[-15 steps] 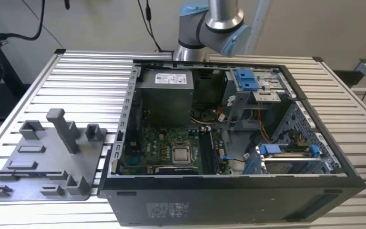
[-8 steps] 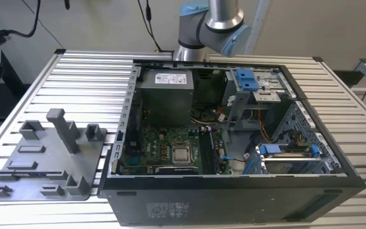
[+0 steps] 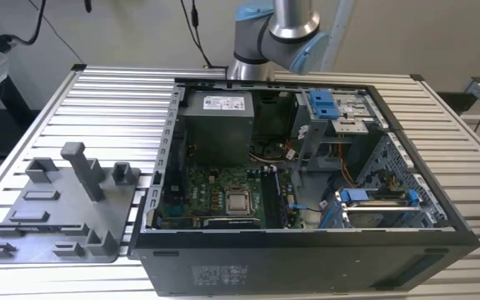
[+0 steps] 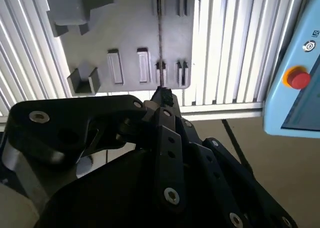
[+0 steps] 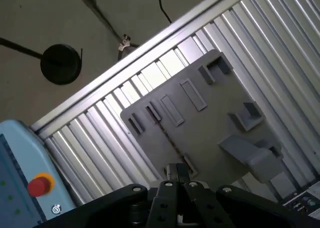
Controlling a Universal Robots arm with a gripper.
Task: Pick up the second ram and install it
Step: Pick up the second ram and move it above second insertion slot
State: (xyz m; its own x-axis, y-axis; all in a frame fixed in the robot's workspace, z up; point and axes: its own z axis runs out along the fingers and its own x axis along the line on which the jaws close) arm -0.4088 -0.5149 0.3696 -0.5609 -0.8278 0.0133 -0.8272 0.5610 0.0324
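– Is the gripper [image 4: 162, 93] holding anything?
– No. Its black fingertips [image 5: 171, 173] are clenched together with nothing between them, hanging above the grey holder tray [image 4: 125, 27].
– Any writing?
– The open computer case [image 3: 307, 262] has a white label [image 3: 215, 275] on its near panel. The power supply [image 3: 215, 131] inside carries a white sticker [image 3: 225, 101]. Both are too small to make out. A green motherboard [image 3: 215, 194] lies on the case floor.
– Where is the tray?
– On the slatted table [image 3: 115, 106], to the exterior view's left of the case.
– And the second ram [image 4: 160, 37]?
– In both wrist views it stands on edge in the tray's slots. It shows as a thin dark line, so its faces are hidden.
– Anything cut off?
– A blue control box [image 4: 295, 57] with a red button [image 4: 299, 79] runs past the frame edge.
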